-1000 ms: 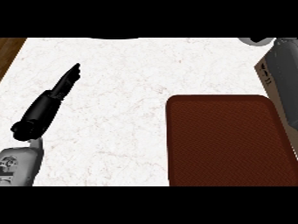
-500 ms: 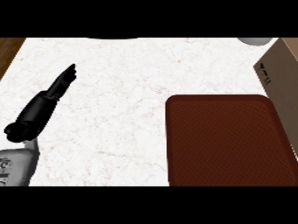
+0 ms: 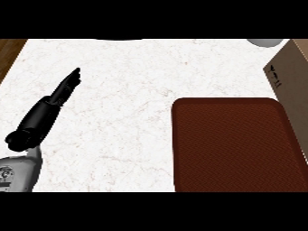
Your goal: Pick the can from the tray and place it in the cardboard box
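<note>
— Desk [image 3: 136, 85] first: white marbled stone, with the left grey forearm rising from the lower left. Its black left hand [image 3: 63, 88] lies with its fingers straight, pointing up and to the right, holding nothing.

— And the tray?

— Dark red-brown rectangular tray [image 3: 240, 144], lower right, well apart from that hand. No can shows on it.

— Where is the can, then?

— Cannot tell; none is visible anywhere.

— Farther back?

— Brown cardboard box [image 3: 291, 85] at the right edge, just beyond the tray's far right corner. A pale grey rounded thing [image 3: 266, 42] peeks in at the top right.
</note>
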Motion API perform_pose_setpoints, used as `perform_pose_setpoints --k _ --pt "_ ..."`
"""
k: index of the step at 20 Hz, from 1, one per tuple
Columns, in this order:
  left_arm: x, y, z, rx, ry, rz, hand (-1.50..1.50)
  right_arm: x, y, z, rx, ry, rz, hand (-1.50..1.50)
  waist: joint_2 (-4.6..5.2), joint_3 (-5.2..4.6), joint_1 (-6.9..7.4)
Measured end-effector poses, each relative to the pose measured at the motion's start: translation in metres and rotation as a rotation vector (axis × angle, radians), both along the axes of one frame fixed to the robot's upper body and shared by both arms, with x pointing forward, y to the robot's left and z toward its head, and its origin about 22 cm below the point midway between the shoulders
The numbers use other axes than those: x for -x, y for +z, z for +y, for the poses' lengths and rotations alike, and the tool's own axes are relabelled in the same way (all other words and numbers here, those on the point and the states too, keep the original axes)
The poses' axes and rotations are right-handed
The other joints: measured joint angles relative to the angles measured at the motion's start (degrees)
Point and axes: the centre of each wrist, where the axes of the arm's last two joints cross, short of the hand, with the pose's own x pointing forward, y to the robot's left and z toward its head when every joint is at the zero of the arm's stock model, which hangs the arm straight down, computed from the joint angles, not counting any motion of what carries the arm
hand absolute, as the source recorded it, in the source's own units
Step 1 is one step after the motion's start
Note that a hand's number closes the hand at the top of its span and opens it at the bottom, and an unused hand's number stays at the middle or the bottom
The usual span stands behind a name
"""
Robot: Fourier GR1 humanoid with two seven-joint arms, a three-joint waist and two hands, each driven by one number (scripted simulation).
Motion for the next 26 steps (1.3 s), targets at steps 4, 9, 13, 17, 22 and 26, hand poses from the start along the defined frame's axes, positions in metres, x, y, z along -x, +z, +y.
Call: perform_pose_setpoints --k 4,9,13,17,22,26 --pt "-0.003 -0.004 0.002 -0.002 -0.002 0.005 0.00 0.015 -0.011 -0.022 -0.070 0.021 0.110 1.50 0.15 0.00 0.07" --pt "-0.006 -0.001 -0.003 -0.006 0.000 0.000 0.00 0.030 -0.021 -0.042 -0.179 0.059 0.219 -1.50 0.14 0.03 0.14" --pt "-0.008 0.002 -0.002 -0.005 0.000 0.001 0.00 0.041 -0.026 -0.053 -0.233 0.161 0.190 -1.50 0.14 0.06 0.15" --pt "-0.007 0.001 0.002 -0.003 0.012 0.001 0.00 0.041 -0.021 -0.055 -0.262 0.241 -0.043 -1.50 -0.07 0.12 -0.36" --pt "-0.005 -0.001 0.000 0.005 0.020 0.008 0.00 0.037 -0.001 -0.055 -0.433 0.207 -0.515 -1.50 -0.39 0.24 -1.05" --pt "-0.005 0.002 0.004 0.004 0.022 0.008 0.00 0.053 -0.001 -0.073 -0.547 0.108 -0.761 -1.50 -0.27 0.16 -1.07"
